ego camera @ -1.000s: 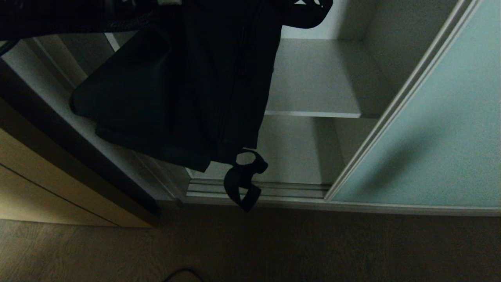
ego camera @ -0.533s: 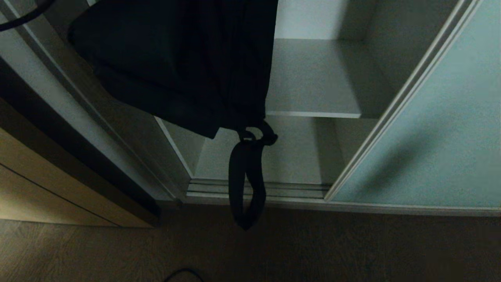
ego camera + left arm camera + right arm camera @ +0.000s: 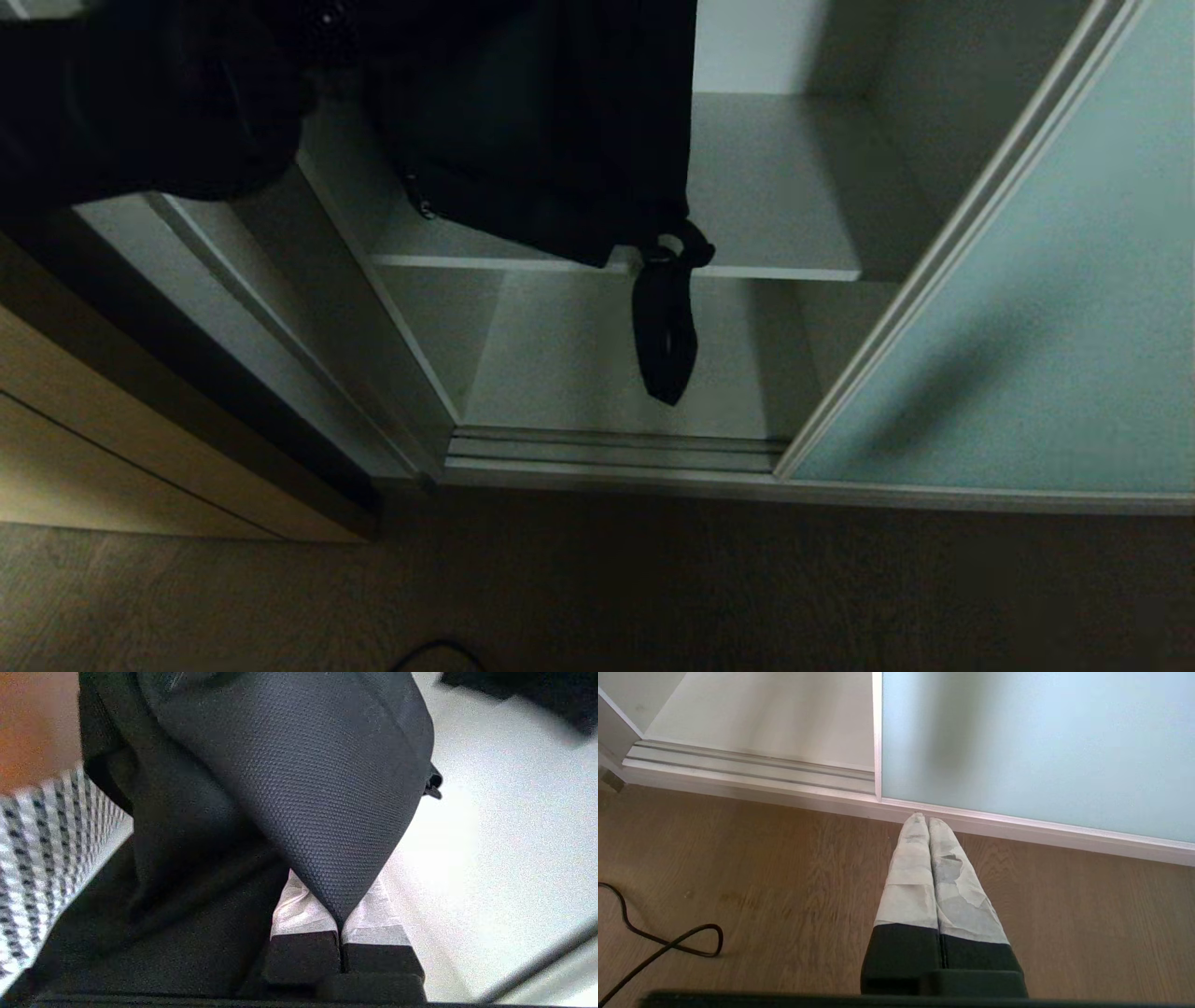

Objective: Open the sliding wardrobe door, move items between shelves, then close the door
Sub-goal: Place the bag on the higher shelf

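My left gripper (image 3: 339, 919) is shut on a fold of the floppy black bag (image 3: 303, 765). In the head view this black bag (image 3: 551, 140) hangs over the upper shelf (image 3: 794, 187). Its looped strap (image 3: 665, 327) dangles past the shelf's front edge. Close beside it, in the left wrist view, is the houndstooth bag (image 3: 37, 858) with its orange top (image 3: 32, 718). The sliding wardrobe door (image 3: 1027, 327) stands pushed to the right, leaving the compartment open. My right gripper (image 3: 923, 819) is shut and empty, low over the floor by the door's bottom rail.
My dark left arm (image 3: 140, 103) fills the upper left of the head view. The lower shelf (image 3: 579, 364) lies behind the ribbed floor track (image 3: 607, 453). A beige wooden panel (image 3: 112, 448) stands on the left. A black cable (image 3: 668, 947) lies on the wooden floor (image 3: 784, 882).
The black bag has risen and swung right, in over the upper shelf. Its strap, which hung down to the floor track, now hangs just below the shelf edge. My left arm has come into the upper left.
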Available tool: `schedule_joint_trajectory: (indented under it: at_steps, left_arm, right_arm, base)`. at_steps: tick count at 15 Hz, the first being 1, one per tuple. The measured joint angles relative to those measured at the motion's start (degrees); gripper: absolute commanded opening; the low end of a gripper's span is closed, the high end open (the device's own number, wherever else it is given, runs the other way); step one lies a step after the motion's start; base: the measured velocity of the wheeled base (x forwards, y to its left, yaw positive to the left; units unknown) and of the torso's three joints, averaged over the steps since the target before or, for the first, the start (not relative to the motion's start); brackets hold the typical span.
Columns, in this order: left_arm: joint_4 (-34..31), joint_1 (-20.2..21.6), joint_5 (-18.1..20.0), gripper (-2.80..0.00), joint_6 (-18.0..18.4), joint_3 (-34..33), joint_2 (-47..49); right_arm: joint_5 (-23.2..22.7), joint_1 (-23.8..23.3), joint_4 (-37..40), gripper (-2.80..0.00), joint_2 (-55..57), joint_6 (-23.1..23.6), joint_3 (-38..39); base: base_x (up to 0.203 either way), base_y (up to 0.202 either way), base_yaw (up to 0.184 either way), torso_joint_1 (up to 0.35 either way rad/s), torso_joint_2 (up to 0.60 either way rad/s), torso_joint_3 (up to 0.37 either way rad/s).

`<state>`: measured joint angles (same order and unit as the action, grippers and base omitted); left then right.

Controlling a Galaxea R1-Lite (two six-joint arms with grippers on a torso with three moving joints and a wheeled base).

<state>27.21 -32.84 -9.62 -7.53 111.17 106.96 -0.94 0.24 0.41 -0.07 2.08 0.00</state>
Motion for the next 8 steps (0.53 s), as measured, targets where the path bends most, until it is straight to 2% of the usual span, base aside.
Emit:
schedule_joint_trajectory:
  at_steps: [4,6,8]
  left_arm:
    - [7.17,6.17,0.59,-2.8,-6.32,-0.02,6.96]
    - [7.78,9.56,3.15,-2.8,-10.7,-0.02,9.57]
    - [8.12,12.33,7.63,-2.8,-13.81,0.39,11.02]
  right_arm:
    - [0.0,0.0,0.02,-2.8,0.0,-0.02,0.0]
    - [0.0,0.0,0.02,-2.8,0.0,0.0,0.0]
    - [0.0,0.0,0.02,-2.8,0.0,0.0,0.0]
  base:
    - [0.0,0.0,0.0,0.0,0.0,0.0]
    - [0.0,0.0,0.0,0.0,0.0,0.0]
    - [0.0,0.0,0.0,0.0,0.0,0.0]
